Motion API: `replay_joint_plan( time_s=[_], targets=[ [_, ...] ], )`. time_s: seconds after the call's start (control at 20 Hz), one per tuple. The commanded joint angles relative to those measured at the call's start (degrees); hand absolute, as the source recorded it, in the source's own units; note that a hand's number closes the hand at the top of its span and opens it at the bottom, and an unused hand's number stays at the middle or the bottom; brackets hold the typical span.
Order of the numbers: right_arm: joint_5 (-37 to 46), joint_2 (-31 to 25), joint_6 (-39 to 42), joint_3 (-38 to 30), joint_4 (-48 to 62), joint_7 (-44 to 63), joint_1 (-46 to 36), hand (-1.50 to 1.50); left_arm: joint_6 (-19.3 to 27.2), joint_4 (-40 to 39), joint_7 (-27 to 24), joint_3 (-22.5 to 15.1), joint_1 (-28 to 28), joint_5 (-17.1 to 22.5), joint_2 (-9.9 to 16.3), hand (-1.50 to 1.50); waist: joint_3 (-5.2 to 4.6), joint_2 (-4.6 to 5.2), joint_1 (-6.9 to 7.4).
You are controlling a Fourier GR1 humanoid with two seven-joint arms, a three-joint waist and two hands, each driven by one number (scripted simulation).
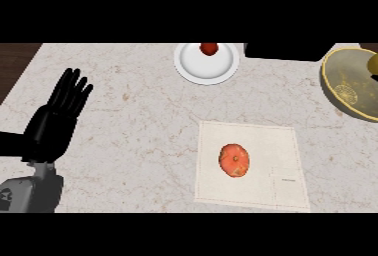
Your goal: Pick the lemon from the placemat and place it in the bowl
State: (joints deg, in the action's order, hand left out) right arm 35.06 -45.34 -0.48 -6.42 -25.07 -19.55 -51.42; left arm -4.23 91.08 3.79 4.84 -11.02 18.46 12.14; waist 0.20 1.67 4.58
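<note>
At the lower left edge a grey forearm [29,192] comes in, its casing rounded and matte. Above it stands the left hand [52,127], black and smooth, palm toward the view, fingers [72,92] straight, slightly fanned and pointing up the counter. It holds nothing and touches nothing, resting near the left edge. Of the right hand only a black fingertip shows, at the right edge.

The counter [125,130] is pale stone with faint brownish veins, flat and dull.

Right of centre and nearest the view lies the placemat [277,150], a cream cloth rectangle with a thin stitched border and a small stitched patch toward its lower right corner. On its left half sits the fruit [234,160], an oval, orange-red thing with a mottled, slightly dimpled skin and a paler blotch at its lower end. It looks more orange than lemon-yellow. It lies well apart from the hand.

Farther off, at the right edge, is the bowl [336,85], partly cut off, olive-yellow with a brighter rim and a glossy inside bearing a round citrus-slice pattern.

At the far edge, centre, lies a white plate [190,62], smooth and round, with a small red item [210,48] on its far side. A dark shape [284,50] sits just right of it.
</note>
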Motion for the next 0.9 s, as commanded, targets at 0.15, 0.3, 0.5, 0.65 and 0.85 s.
replay_joint_plan(
  time_s=[0.15, 0.3, 0.5, 0.65, 0.85],
  targets=[
    [1.13, 2.85, 0.95, -0.73, 11.97, 2.85, -2.62, 1.5, -0.26, -1.9, -2.32, -0.17, -1.17, -0.94, -0.62, 0.0, 0.11, 0.9, 0.9],
    [2.1, 2.53, 6.78, 0.6, 14.34, -0.23, -3.16, -1.5, 0.72, 0.31, 0.22, -0.91, -1.91, -0.94, -0.71, 0.0, 0.21, 0.77, 1.33],
    [-0.59, 3.96, 7.06, -2.12, 14.9, -6.17, -3.64, -1.5, 0.62, -1.05, 0.12, -0.92, -2.43, -0.74, -1.13, 0.0, 0.37, 1.23, 1.26],
    [-5.4, 2.9, 8.96, -7.05, 15.46, -8.92, -5.41, -1.5, -1.17, -0.2, -0.39, 0.43, -0.76, 0.68, 0.24, 0.0, 0.35, 0.86, 1.48],
    [-14.25, 2.92, 11.45, -15.96, 17.24, -8.97, -7.85, -1.5, -0.72, -1.41, -0.46, 0.25, -1.54, -0.09, 0.15, 0.0, 0.38, 0.93, 0.47]
  ],
)
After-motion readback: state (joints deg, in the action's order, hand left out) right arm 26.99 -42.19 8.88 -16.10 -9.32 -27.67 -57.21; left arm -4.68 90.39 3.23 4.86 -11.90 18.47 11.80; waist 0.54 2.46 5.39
